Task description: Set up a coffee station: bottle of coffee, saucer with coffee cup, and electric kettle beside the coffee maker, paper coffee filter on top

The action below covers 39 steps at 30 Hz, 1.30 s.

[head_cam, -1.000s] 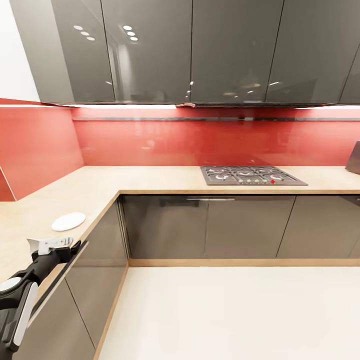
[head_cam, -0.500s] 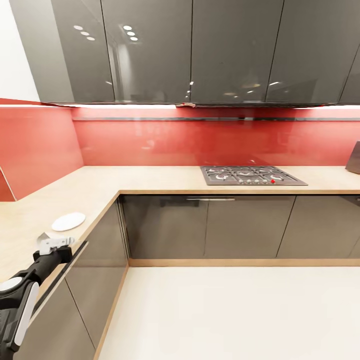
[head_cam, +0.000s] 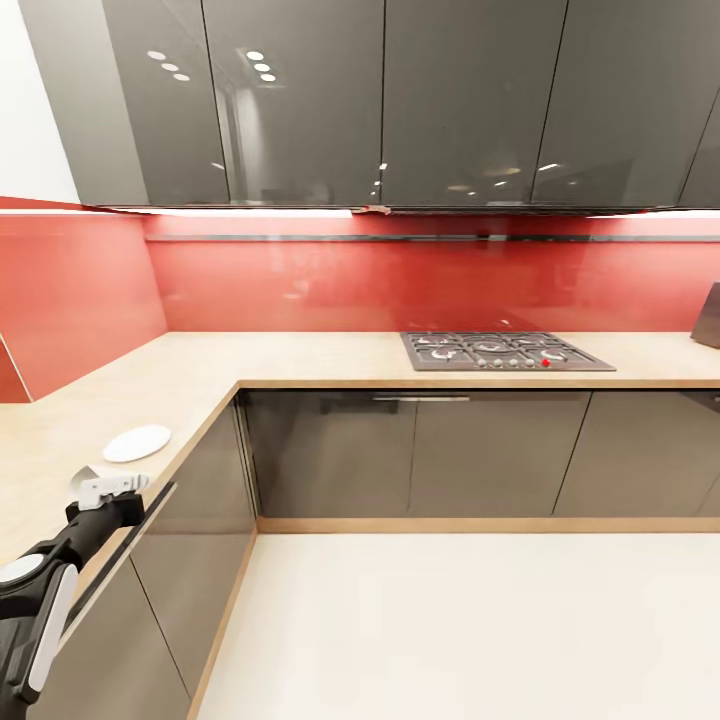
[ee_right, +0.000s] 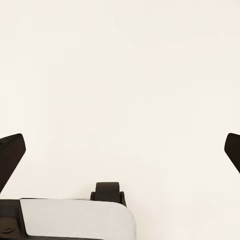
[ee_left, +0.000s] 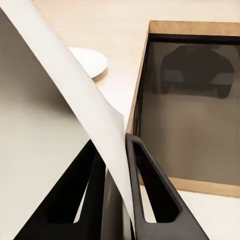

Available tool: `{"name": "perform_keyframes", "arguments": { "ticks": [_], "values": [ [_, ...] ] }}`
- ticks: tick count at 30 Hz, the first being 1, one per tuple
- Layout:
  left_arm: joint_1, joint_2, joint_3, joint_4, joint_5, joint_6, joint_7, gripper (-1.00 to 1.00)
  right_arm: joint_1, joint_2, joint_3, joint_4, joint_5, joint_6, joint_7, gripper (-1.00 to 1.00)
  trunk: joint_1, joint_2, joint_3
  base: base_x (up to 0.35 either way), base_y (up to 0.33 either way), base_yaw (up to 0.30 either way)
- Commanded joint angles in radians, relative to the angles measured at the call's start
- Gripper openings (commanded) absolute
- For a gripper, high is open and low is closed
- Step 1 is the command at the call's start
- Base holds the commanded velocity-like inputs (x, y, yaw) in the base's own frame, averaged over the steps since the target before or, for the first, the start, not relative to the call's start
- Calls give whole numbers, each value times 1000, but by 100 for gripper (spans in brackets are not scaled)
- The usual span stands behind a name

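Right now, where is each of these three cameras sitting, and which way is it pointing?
Head view: on the robot's head, looking forward and down at the kitchen countertop and hob; left arm at lower left.
Left wrist view: near the left gripper, looking along its fingers, which pinch a paper coffee filter.
Right wrist view: near the right gripper, its fingers spread over a pale surface.
Shared: head and left wrist views both show the saucer on the countertop.

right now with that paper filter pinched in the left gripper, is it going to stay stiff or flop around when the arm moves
Probably floppy: the paper coffee filter is a thin white sheet, clamped at one edge by the left gripper, the rest fanning out unsupported. It looks very light, so quick moves may bend it. It could also slip, with so little paper between the fingers.
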Motion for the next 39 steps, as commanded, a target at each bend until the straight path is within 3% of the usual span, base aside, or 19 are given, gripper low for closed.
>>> {"name": "perform_keyframes", "arguments": {
  "ticks": [1, 6, 10, 29, 39],
  "values": [
    [-1, 0, 2, -1, 0, 6, -6, -100, -1, 0, 0, 1, 0, -3, 0, 100, 0, -1, -1, 0, 0, 0],
    [-1, 0, 2, -1, 0, 6, -6, -100, -1, 0, 0, 1, 0, -3, 0, 100, 0, -1, -1, 0, 0, 0],
    [-1, 0, -1, -1, 0, 6, -6, -100, -1, 0, 0, 1, 0, -3, 0, 100, -15, 27, 11, 0, 0, 0],
    [-1, 0, -1, -3, 0, 6, -6, -100, -1, 0, 0, 1, 0, -3, 0, 100, -46, 83, 37, 0, 0, 0],
    [-1, 0, 4, -4, 3, 6, -6, -100, -1, 1, 0, 1, 0, -2, 0, 100, -46, 83, 37, 0, 0, 0]
  ]
}}
